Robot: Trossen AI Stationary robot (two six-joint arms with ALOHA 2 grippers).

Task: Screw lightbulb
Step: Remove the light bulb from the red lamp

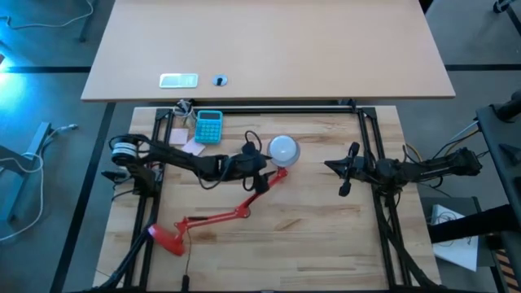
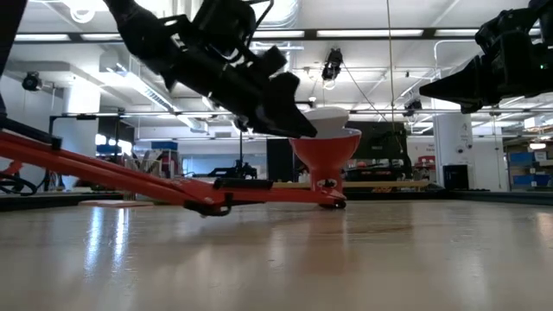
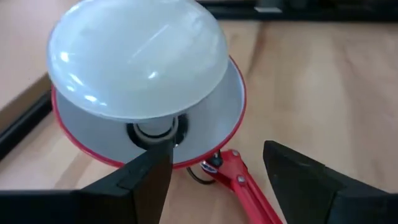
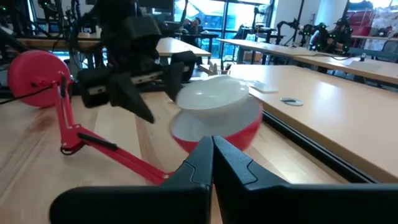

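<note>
High view: the lightbulb (image 1: pixel 283 149) sits in the red lamp's shade (image 1: pixel 281 172) on the wooden surface (image 1: pixel 309 236), left gripper (image 1: pixel 262 158) just beside it, right gripper (image 1: pixel 345 169) well apart. Low view: the bulb tops the upturned shade (cone opening upward). Left wrist view: fingers (image 3: pixel 149 180) spread, holding nothing. Right wrist view: fingers (image 4: pixel 233 165) pressed together.
</note>
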